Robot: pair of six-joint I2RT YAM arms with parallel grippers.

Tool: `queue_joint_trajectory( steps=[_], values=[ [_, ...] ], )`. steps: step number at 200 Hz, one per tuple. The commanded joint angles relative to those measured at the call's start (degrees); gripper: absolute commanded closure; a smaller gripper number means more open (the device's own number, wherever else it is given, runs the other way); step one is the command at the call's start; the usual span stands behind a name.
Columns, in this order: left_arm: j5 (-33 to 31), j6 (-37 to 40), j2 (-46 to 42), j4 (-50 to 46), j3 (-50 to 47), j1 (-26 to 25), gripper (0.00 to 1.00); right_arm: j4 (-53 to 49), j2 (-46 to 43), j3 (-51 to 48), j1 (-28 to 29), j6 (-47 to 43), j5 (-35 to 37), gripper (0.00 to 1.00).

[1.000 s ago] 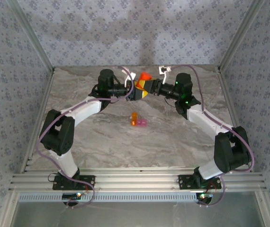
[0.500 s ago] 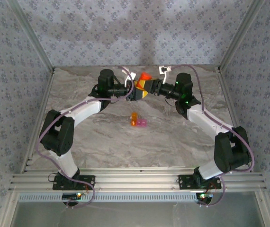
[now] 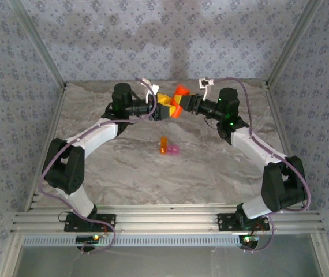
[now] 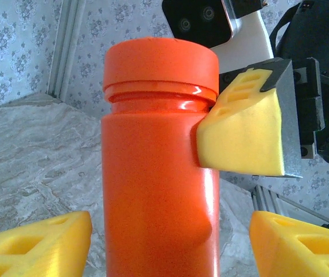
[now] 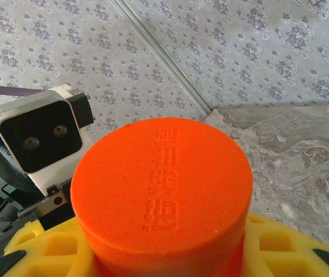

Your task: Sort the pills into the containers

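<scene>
Opening and drawing leftward, the left gripper (image 3: 163, 103) straddled the orange pill bottle (image 4: 159, 173) without touching it, the right gripper (image 3: 182, 105) clamping it under its cap (image 4: 160, 60) above the far worktop (image 3: 124, 173), the containers (image 3: 169, 148) lying mid-worktop, nearward.

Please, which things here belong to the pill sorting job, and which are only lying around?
For the job:
- containers, orange and pink, joined, on the table
- orange bottle, gripped by the right gripper
- left gripper, fingers open on either side of the bottle

Only surroundings, nothing loose:
- marble table
- patterned walls
- metal frame
</scene>
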Motion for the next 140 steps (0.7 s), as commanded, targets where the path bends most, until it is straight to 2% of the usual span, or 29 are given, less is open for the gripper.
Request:
queue_joint_trajectory(
  steps=[1, 55, 97, 140],
  values=[
    [1.67, 0.63, 0.62, -0.06, 1.56, -0.78, 0.28, 1.81, -1.31, 0.96, 0.60, 0.98, -0.63, 0.85],
    [3.02, 1.53, 2.00, -1.73, 3.04, -1.77, 0.30, 1.41, -0.86, 1.80, 1.33, 0.64, -0.81, 0.85],
    [3.66, 1.78, 2.39, -2.11, 3.48, -1.97, 0.40, 1.40, -0.93, 1.75, 1.38, 0.64, -0.81, 0.86],
    [3.95, 2.05, 3.23, -3.23, 4.19, -2.35, 0.38, 1.38, -0.89, 1.84, 1.48, 0.69, -0.95, 0.86]
  ],
)
